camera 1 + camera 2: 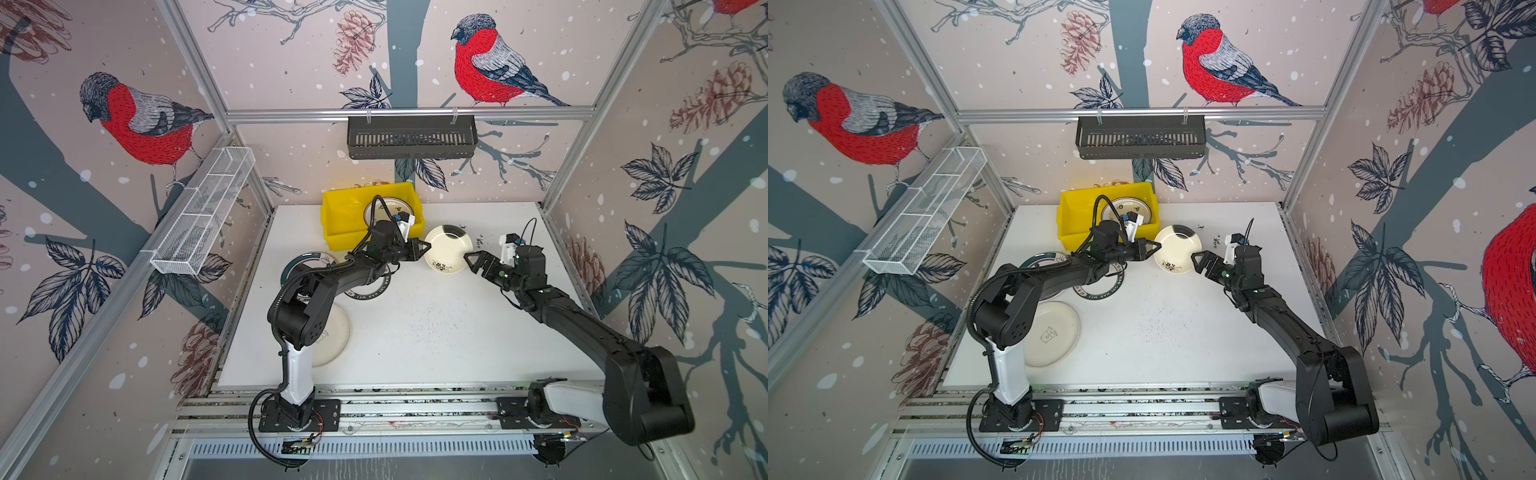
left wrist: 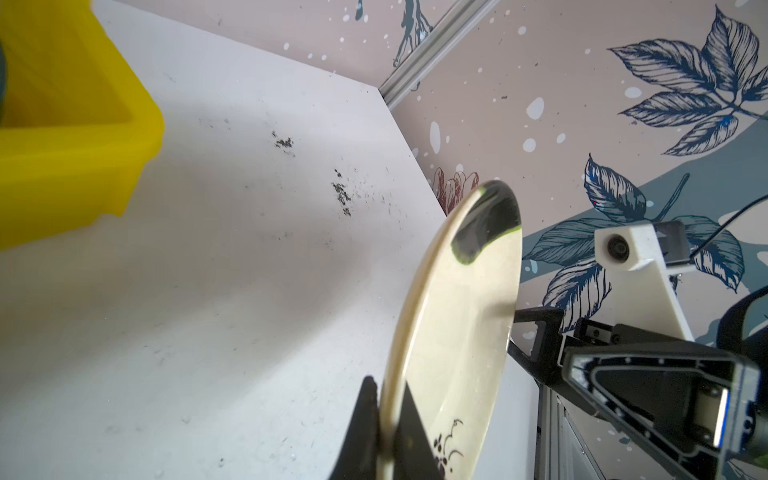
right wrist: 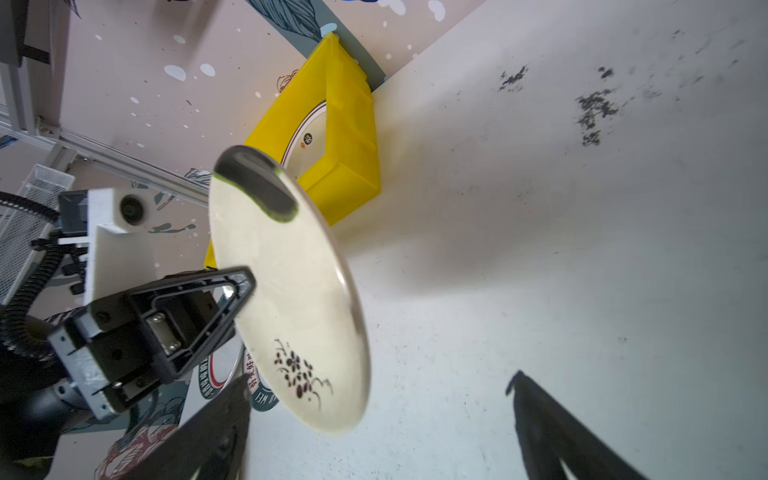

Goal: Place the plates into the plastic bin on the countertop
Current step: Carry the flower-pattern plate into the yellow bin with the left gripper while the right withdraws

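Plates are our concern, and we start with the biggest thing in view. Our white speckled countertop (image 1: 436, 332) carries the yellow plastic bin (image 1: 340, 239). One plate with a patterned rim (image 1: 401, 205) already lies inside the bin.

Farthest from the bin, on the left arm's side, lies a large plain cream plate (image 1: 1054, 332) with a small drawing at its middle. Closer to the bin's front wall, a green-rimmed plate (image 1: 307, 257) and a lettered-ring plate (image 1: 370, 293) lie partly under the left arm.

Just beside the bin's right front corner, a small cream plate with a dark patch and a flower sprig (image 1: 446, 249) is held up, tilted on edge. Our left gripper (image 1: 427, 246) pinches its rim, one finger on each face. Our right gripper (image 1: 470, 262) sits on the side of that plate away from the bin. Its jaws are spread wide and grip nothing. We cannot tell whether a fingertip touches the rim.
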{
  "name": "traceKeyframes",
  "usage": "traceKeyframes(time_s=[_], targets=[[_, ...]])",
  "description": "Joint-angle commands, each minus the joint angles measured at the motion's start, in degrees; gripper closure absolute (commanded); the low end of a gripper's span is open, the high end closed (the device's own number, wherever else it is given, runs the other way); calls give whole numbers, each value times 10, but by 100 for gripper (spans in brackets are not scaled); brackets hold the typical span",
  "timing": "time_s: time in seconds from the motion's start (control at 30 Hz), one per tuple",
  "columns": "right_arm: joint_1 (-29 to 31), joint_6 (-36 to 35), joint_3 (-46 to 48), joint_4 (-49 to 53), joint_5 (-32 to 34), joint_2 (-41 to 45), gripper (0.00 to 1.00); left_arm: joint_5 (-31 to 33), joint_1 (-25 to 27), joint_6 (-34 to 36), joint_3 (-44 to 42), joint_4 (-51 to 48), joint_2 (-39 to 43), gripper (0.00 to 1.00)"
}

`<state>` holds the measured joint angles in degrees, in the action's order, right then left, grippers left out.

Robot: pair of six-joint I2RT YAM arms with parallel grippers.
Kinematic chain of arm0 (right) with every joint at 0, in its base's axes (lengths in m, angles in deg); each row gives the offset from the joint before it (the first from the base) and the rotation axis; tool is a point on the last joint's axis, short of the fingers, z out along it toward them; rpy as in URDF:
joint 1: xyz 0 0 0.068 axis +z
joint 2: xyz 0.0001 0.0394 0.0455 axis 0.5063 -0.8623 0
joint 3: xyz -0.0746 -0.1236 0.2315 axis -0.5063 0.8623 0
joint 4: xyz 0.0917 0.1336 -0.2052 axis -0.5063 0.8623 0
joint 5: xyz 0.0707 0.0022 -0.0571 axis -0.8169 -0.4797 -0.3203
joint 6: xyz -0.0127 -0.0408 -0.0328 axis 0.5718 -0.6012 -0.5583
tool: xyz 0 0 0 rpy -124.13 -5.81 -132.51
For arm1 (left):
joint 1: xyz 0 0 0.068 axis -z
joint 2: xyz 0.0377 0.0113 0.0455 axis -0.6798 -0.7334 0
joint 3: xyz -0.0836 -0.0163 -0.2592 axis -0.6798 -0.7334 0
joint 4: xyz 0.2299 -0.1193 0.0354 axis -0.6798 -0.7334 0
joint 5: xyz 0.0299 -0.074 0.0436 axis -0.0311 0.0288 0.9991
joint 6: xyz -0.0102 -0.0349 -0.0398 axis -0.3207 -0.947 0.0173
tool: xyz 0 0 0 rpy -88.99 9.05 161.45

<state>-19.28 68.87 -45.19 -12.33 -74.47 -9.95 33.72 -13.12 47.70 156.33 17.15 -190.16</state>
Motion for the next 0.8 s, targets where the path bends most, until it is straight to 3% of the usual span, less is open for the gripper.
traceKeyframes(time_s=[0.0,0.33,0.77], targets=[[-1,-27,-10,26,39,19,1,16,-16,22,21,-7,10,100],[-3,-45,-4,55,77,57,1,75,-81,72,101,-69,-4,100],[-16,-51,12,69,84,88,1,113,-158,62,194,-93,-97,100]])
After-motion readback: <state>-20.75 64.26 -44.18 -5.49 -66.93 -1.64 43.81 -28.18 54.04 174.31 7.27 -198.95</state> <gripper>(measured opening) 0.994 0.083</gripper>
